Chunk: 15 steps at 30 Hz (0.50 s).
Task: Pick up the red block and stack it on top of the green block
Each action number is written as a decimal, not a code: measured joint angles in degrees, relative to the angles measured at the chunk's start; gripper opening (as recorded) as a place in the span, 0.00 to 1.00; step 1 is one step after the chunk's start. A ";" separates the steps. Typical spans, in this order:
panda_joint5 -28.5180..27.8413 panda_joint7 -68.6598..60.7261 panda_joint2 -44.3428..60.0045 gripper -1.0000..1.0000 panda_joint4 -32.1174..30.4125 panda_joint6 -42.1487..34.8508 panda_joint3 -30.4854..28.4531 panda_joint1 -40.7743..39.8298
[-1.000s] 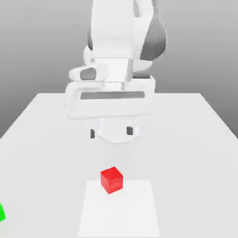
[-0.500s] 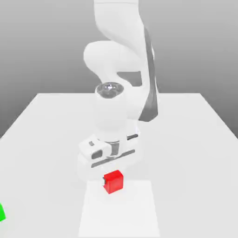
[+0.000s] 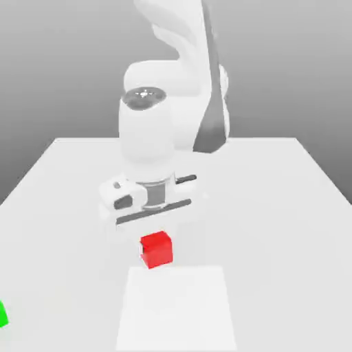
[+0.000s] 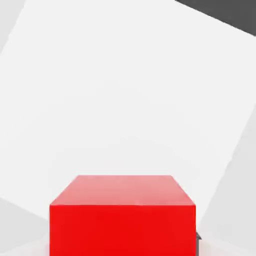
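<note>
The red block (image 3: 156, 249) hangs just under the white hand, lifted a little off the table, with my gripper (image 3: 156, 239) shut on it. In the hand view the red block (image 4: 122, 215) sits close to the camera, with the table well below it. A sliver of the green block (image 3: 2, 315) rests on the table at the exterior view's left edge, well to the left of and nearer than the red block.
A brighter white square patch (image 3: 177, 309) lies on the white table (image 3: 289, 206) just in front of the held block. The arm's upper links (image 3: 172, 103) rise behind the hand. The table's left edge runs close to the green block.
The hand came down over the red block, closed on it, and has since risen and shifted toward the exterior view's left, carrying the block off the white patch.
</note>
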 joint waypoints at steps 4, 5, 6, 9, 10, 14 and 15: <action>3.25 1.12 4.84 0.00 7.62 -3.67 -1.44 -4.56; 3.68 1.67 6.04 0.00 9.52 -4.56 -1.99 -5.44; 4.05 2.24 7.23 0.00 11.41 -5.43 -2.55 -6.27; 4.47 4.53 10.66 0.00 17.08 -7.99 -4.92 -8.35; 4.48 5.38 11.75 0.00 18.96 -8.82 -5.79 -9.08; 3.96 9.14 15.74 0.00 26.47 -12.01 -9.47 -11.78; 3.76 10.10 16.66 0.00 28.30 -12.73 -10.44 -12.33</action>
